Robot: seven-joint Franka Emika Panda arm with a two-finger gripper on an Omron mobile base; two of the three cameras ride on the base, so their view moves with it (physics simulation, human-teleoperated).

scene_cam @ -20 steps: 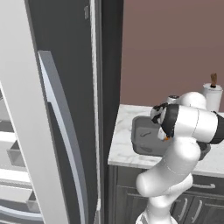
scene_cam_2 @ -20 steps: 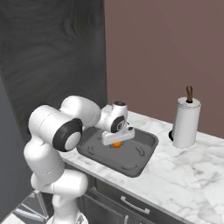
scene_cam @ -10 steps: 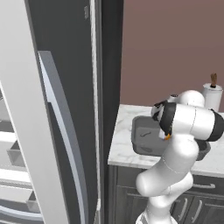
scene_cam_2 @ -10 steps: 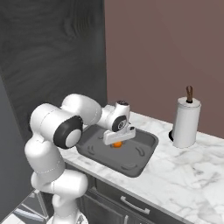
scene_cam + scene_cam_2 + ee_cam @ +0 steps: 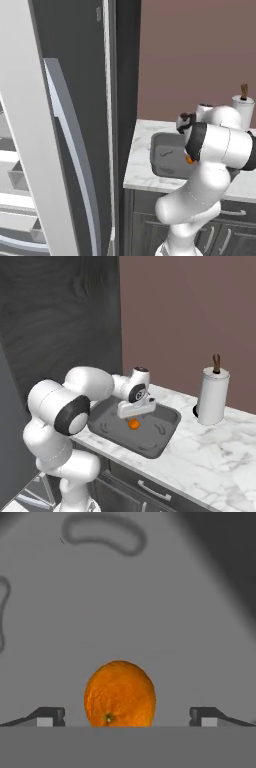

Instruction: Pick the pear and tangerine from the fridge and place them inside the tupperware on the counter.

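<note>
Tangerine [image 5: 120, 693] let go into the tupperware [image 5: 165, 431].
Tool [image 5: 127, 717] hangs spread wide at the hand view's bottom, fruit loose between its tips on the tray floor, centre of the right base view; next comes lifting clear and heading for the fridge [image 5: 75, 125] for the pear, likely.

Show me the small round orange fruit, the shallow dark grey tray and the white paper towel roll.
tangerine [image 5: 120, 693]: hand view, middle of its peel.
tupperware [image 5: 169, 426]: right base view, right rim.
paper towel roll [image 5: 212, 397]: right base view, white side.
</note>
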